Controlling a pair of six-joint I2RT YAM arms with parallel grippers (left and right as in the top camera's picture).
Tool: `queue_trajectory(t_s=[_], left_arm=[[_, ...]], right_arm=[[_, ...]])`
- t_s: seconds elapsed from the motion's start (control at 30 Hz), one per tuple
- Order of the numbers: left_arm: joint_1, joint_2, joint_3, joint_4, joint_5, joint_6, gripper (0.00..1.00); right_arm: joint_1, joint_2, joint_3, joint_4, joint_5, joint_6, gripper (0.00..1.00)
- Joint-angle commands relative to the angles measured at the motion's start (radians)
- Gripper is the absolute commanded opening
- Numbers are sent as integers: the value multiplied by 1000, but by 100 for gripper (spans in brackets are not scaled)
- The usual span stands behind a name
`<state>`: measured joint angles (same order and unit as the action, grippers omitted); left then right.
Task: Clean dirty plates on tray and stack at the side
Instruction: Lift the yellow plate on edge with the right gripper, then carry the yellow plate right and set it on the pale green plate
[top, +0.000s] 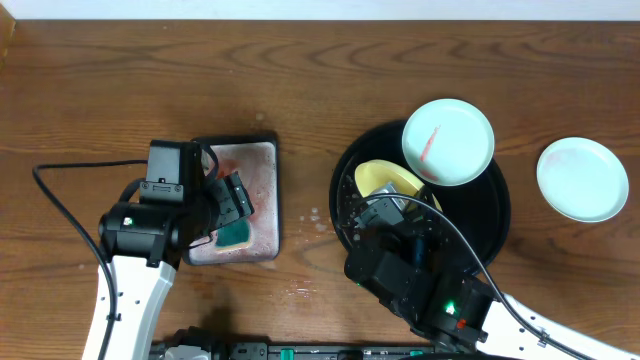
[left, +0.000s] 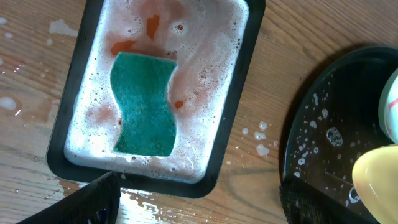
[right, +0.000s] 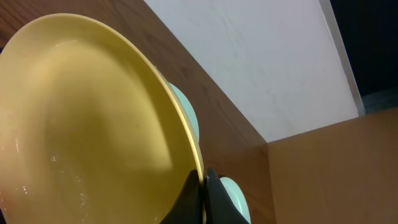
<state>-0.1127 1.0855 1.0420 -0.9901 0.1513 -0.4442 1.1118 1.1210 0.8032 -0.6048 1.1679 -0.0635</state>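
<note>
The round black tray (top: 500, 215) sits right of centre. On its far rim lies a pale blue plate with a red smear (top: 448, 141). My right gripper (top: 385, 212) is shut on the rim of the pale yellow plate (top: 385, 180), tilted over the tray; in the right wrist view the plate (right: 87, 118) fills the left half of the frame with the fingers (right: 202, 186) pinching its edge. A second pale blue plate (top: 582, 178) lies on the bare wood at the right. My left gripper (top: 232, 205) is open and empty over the green sponge (left: 144, 104).
A small rectangular black-rimmed tray (top: 262, 150) holds pinkish foam and the sponge (top: 236, 235). Foam spots and wet patches dot the wood (left: 261, 134) between it and the black tray's rim (left: 298, 118).
</note>
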Motion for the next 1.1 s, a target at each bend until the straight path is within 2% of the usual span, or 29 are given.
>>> queue_trajectory(t_s=[0.0,0.87,0.97,1.07], left_arm=[[3,1,9,-3,-2,6,83],[3,1,9,-3,-2,6,83],[3,1,9,-3,-2,6,83],[3,1,9,-3,-2,6,83]], right_arm=[[8,-10,22,3,40,-5,1],[6,-10,22,13,32,54,1],[-2,-10,22,29,-1,151,1],[-67,-10,21,28,-197,275,1]])
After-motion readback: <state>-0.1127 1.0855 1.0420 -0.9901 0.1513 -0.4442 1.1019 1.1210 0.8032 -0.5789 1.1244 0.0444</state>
